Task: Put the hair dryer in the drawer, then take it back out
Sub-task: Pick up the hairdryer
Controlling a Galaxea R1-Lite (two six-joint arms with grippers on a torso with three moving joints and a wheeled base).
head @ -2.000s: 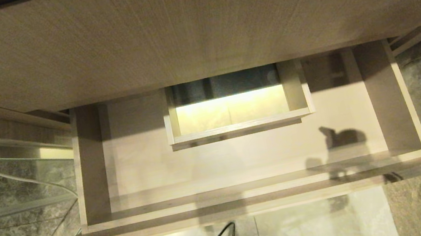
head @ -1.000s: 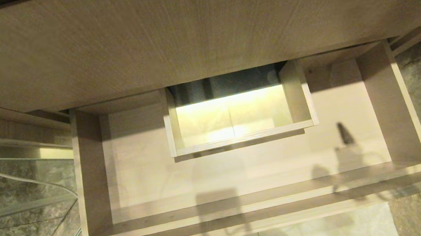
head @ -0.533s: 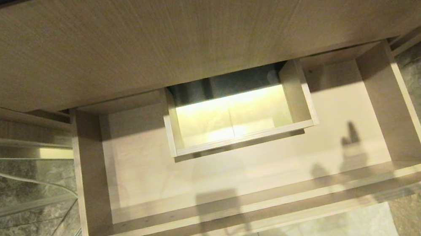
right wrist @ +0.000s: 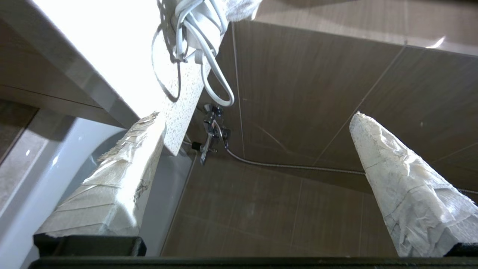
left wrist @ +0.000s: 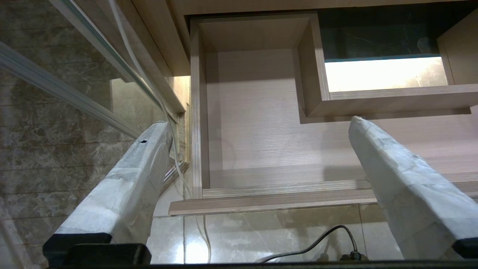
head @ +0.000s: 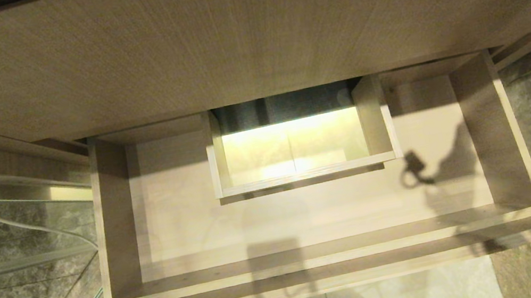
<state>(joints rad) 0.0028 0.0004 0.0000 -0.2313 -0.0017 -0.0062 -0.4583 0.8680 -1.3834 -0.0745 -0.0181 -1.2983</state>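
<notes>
Overhead, the drawer (head: 309, 217) stood pulled out and bare. The hair dryer's coiled white cord (right wrist: 198, 41) hung off the bench edge (right wrist: 175, 112); its body barely showed. Right claw (right wrist: 257, 119) was spread wide, empty, below it. Left claw (left wrist: 257, 127) was splayed, idle. Likely light, rigid; grasp the handle, not the floppy cord. Versus a second earlier, the shadow in the drawer had shifted.
</notes>
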